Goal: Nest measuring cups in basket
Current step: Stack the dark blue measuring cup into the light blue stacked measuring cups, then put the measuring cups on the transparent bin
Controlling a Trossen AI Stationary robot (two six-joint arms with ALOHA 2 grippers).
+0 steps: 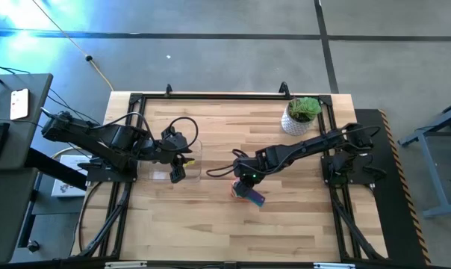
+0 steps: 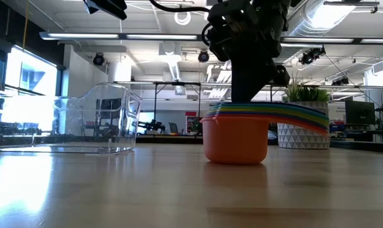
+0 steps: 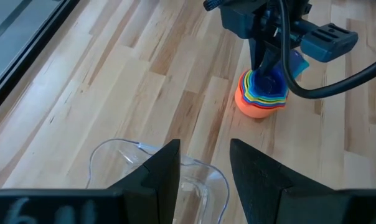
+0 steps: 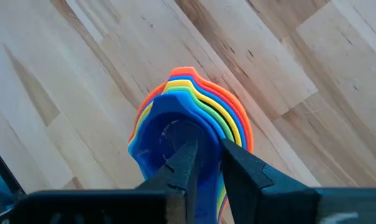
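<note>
The measuring cups (image 2: 236, 136) stand nested in one stack on the table, orange outermost and blue innermost (image 4: 169, 134), with their handles (image 2: 299, 114) fanned to one side. They sit at mid-table (image 1: 248, 194), to the right of the clear basket (image 1: 173, 161). My right gripper (image 4: 206, 158) comes down onto the stack and is letting go of the blue cup. My left gripper (image 3: 203, 171) hangs open above the basket (image 3: 150, 155), high over it in the low view (image 2: 106, 6), touching nothing. The basket (image 2: 96, 123) rests flat on the table. My right gripper is opening at the wall of the innermost blue cup (image 4: 206, 146) on its handle side, one finger (image 4: 185, 158) inside the bowl and one (image 4: 235, 162) outside over the nested rims. It comes from above, pointing down. The stack stands upright with the orange cup's bottom (image 2: 236, 158) on the table.
A white pot with a green plant (image 1: 302, 116) stands near the table's far right corner, behind the right arm. Bare wood lies between basket and stack and along the near edge. A black frame rail runs around the table.
</note>
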